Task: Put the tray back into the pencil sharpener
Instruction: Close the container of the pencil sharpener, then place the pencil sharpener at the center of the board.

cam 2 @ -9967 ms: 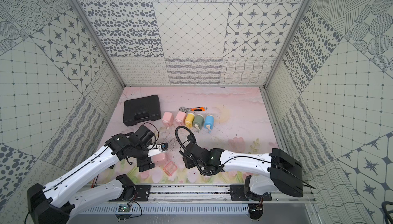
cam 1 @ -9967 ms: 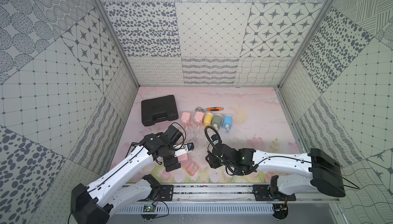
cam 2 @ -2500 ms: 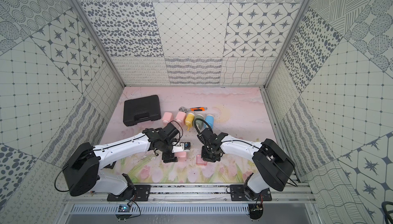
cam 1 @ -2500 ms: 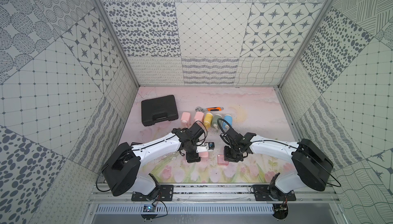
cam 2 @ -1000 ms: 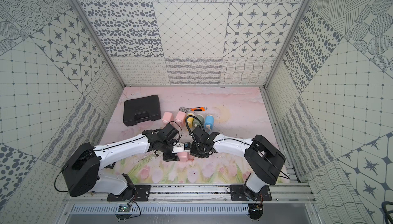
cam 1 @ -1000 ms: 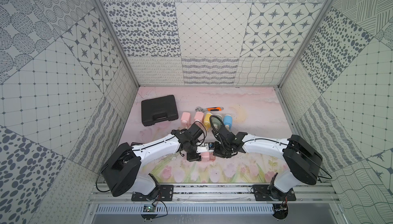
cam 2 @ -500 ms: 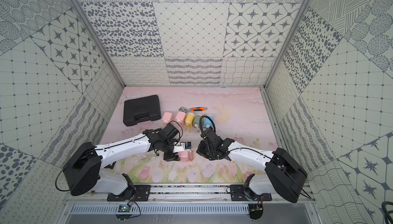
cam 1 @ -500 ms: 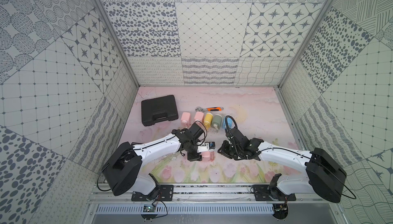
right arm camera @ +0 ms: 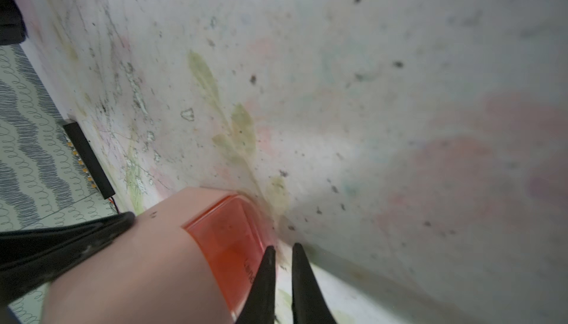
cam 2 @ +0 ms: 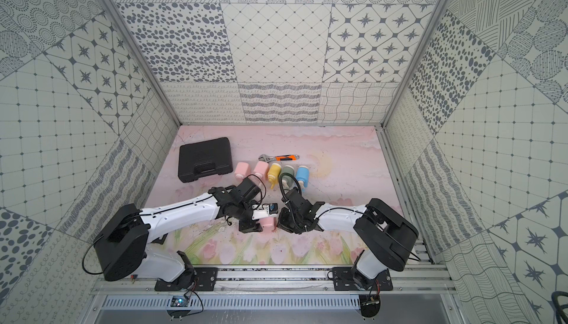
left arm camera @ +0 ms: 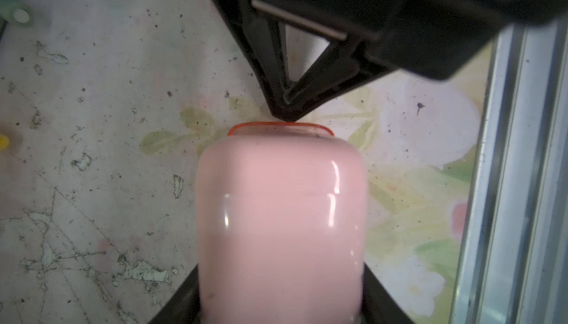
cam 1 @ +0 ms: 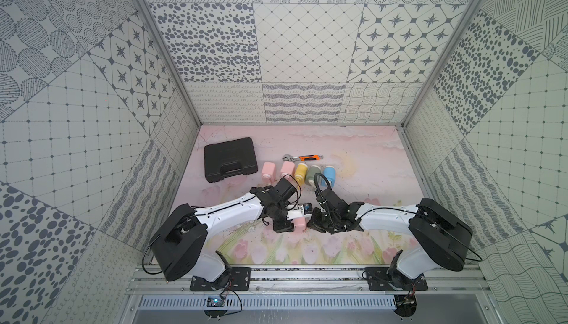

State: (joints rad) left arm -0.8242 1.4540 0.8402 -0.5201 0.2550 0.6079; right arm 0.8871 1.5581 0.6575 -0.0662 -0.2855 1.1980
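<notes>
- Half a second back, my right hand (right arm camera: 281, 251) sat a little clear of the sharpener; now it is tight against the tray end again, in the lower centre of both top views.
- Shortly before that, the tray (right arm camera: 227, 239) lay loose on the counter (right arm camera: 368, 92) beside that hand. Now it sits inside the open end of the pencil sharpener (left arm camera: 281, 215), with only its orange face and a thin rim showing.
- My right hand's two fingers are drawn nearly together with a sliver of gap and nothing between them. Their tips rest at the edge of the tray's face, so I am pushing, not gripping.
- My left hand (left arm camera: 281, 302) has moved in toward the middle. It is clamped on the pink body from both sides and steadies it on the counter against the push.
- The two hands meet end to end across the sharpener, just below the row of coloured bottles (cam 1: 301, 170) in a top view.
- I judge the insertion almost done. A narrow orange lip still stands out past the pink shell, and I cannot tell whether that is its seated position.
- One more short, square press should settle it. If I push off-axis, the body could twist in my left grip.
</notes>
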